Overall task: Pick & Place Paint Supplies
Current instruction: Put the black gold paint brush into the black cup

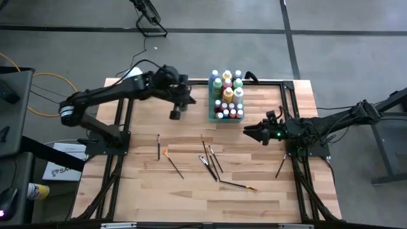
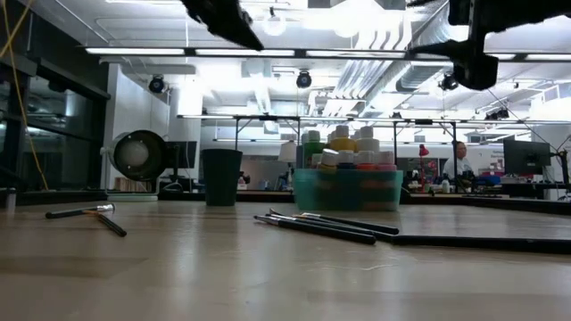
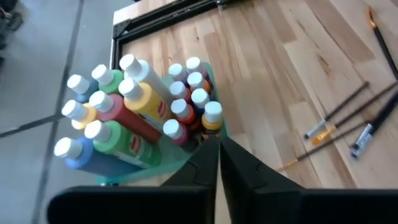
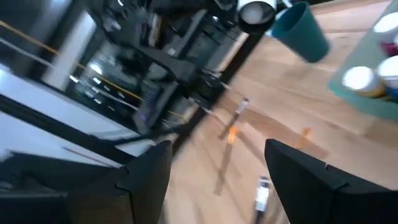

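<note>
Overhead view. Left end effector (image 1: 176,113), fingers pressed together and holding nothing, hangs above the tabletop (image 1: 254,197) just beside the green tray (image 1: 212,116) packed with upright paint bottles (image 1: 227,95). Right end effector (image 1: 249,133), fingers spread and empty, waits near the tray's opposite side. Paintbrushes (image 1: 212,162) lie scattered across the tabletop's middle.

Labels on the paint bottles and lettering on a box.

Both arms are matte black with jointed links; the right arm (image 1: 331,124) shows a green light.
</note>
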Controlling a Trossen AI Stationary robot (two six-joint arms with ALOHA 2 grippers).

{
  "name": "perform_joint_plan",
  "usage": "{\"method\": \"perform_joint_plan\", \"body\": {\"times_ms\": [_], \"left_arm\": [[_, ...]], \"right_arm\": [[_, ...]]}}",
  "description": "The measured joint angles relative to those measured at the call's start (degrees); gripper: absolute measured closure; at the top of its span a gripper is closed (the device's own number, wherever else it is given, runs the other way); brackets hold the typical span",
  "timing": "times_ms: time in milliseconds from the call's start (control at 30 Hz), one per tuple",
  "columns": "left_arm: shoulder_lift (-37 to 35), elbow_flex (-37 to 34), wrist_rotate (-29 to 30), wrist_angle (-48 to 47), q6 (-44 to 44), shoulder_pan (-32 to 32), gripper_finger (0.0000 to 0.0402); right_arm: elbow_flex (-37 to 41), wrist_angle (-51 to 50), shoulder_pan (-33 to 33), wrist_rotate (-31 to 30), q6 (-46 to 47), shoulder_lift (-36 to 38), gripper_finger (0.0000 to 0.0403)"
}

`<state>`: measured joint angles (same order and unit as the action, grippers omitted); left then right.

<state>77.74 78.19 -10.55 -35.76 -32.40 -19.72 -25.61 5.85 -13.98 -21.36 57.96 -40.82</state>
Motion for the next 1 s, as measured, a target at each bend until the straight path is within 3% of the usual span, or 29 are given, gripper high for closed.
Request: {"method": "perform_joint_plan", "body": {"times_ms": [167, 400, 500, 700, 833, 1000], "left_arm": [[-4.4, -0.03, 6.0, -4.37, -3.14, 2.97, 0.039], [-9.16, -2.12, 5.62, -6.79, -8.39, 3.19, 0.0399], [-12.34, -5.95, 5.82, -6.24, -9.86, 3.05, 0.0399], [-22.14, -15.67, 0.22, -3.43, -7.94, 1.17, 0.0399], [-29.97, -22.69, -3.68, 0.47, -4.03, 1.39, 0.0398], [-36.99, -28.83, -8.97, 3.18, -0.17, 1.35, 0.0398]], "right_arm": [[0.01, 4.26, -0.02, 0.52, 1.11, -0.02, 0.0151], [-4.73, 4.39, -3.02, -1.26, 1.97, -2.84, 0.0151], [-11.89, -1.26, -5.8, -4.13, 1.9, -6.92, 0.0151], [-29.6, -24.94, -10.94, -4.49, 10.57, -19.29, 0.0151], [-39.57, -39.82, -13.72, 4.01, 21.67, -27.8, 0.0151], [-44.37, -47.86, -17.49, 21.56, 34.94, -36.69, 0.0151]]}}
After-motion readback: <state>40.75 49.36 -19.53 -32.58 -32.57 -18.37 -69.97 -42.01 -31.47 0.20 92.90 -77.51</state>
